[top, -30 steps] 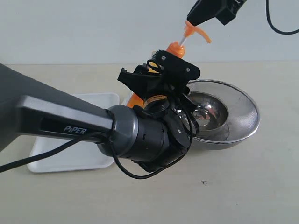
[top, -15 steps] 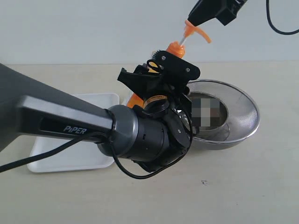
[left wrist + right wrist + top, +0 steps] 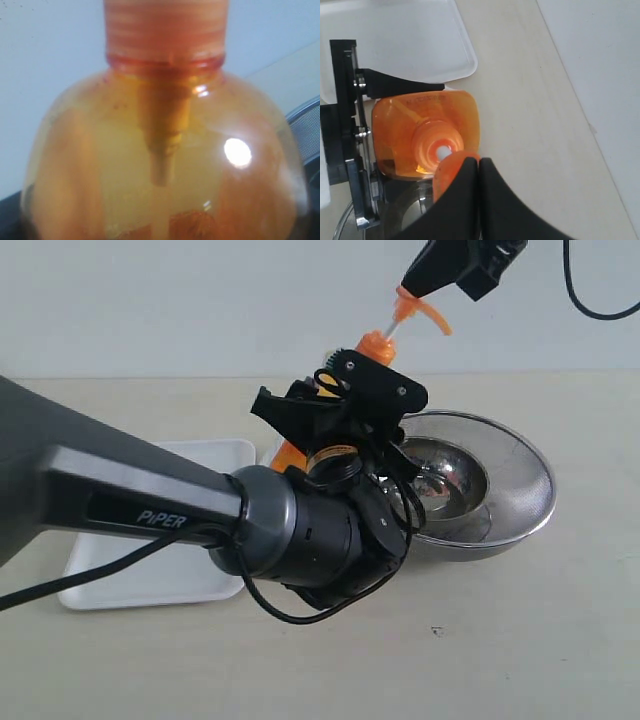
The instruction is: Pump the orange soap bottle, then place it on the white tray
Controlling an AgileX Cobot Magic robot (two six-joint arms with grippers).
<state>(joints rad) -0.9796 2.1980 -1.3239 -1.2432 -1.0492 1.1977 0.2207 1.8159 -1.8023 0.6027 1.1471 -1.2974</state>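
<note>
Two hands on one item. Orange soap bottle [image 3: 375,343]: translucent plastic, rounded glossy shoulders, ribbed collar, white stem. It stands tilted between the white tray [image 3: 150,580] and the steel bowl [image 3: 520,490], its base hidden behind the left arm. Left hand [image 3: 340,400] clamps the bottle body, jaws wide on either side. Right hand [image 3: 412,285] has its fingers pressed together, tips on the pump head. Tray: flat, rounded corners. Bowl: round, mirror-bright, on the pale surface [image 3: 500,640].

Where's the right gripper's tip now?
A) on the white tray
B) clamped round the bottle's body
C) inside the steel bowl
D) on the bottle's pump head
D: the right gripper, fingers closed together, sits on the pump head of the orange soap bottle, while the left gripper clamps the body.
</note>
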